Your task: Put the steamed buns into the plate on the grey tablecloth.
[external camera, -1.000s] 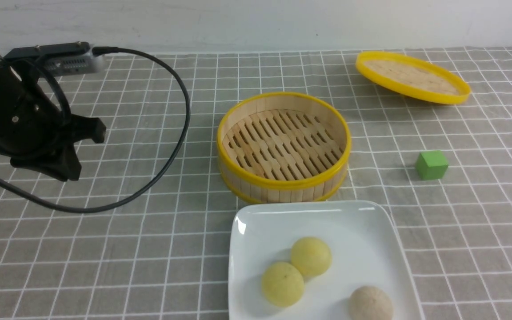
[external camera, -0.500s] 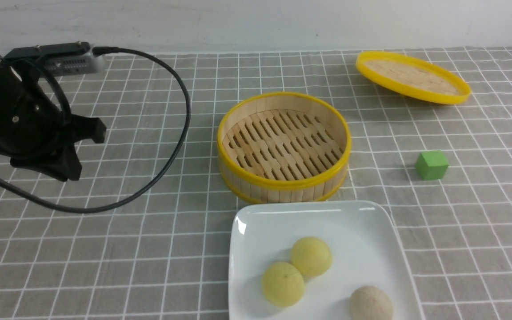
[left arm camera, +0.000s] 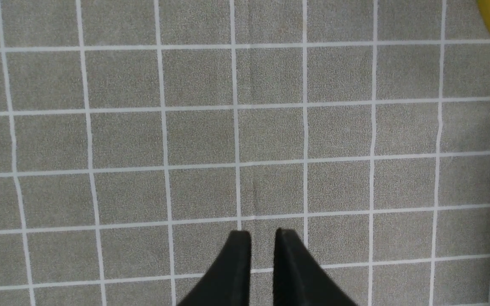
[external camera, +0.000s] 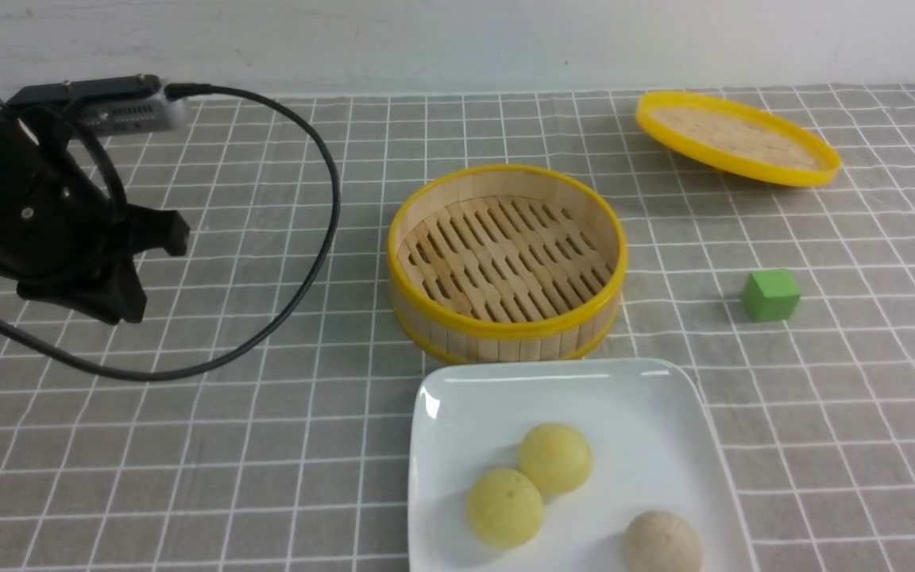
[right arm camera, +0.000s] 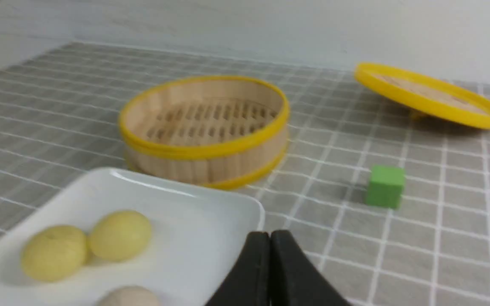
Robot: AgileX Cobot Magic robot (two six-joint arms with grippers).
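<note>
All three steamed buns lie in the white square plate (external camera: 553, 370) at the front of the grey tablecloth (external camera: 267, 445): two pale yellow ones (external camera: 555, 457) (external camera: 505, 507) touch each other, and a beige one (external camera: 662, 543) sits near the front edge. My left gripper (external camera: 125, 302) hangs over bare cloth far to the left. In the left wrist view its tips (left arm camera: 263, 233) show a narrow gap with nothing in it. The right gripper (right arm camera: 269, 233) is shut and empty, held well above the table; it does not show in the front view.
An empty bamboo steamer basket (external camera: 507, 262) with a yellow rim stands just behind the plate. Its yellow-rimmed lid (external camera: 737, 139) lies tilted at the back right. A green cube (external camera: 770, 295) sits to the right of the basket. A black cable (external camera: 322, 238) loops from the left arm.
</note>
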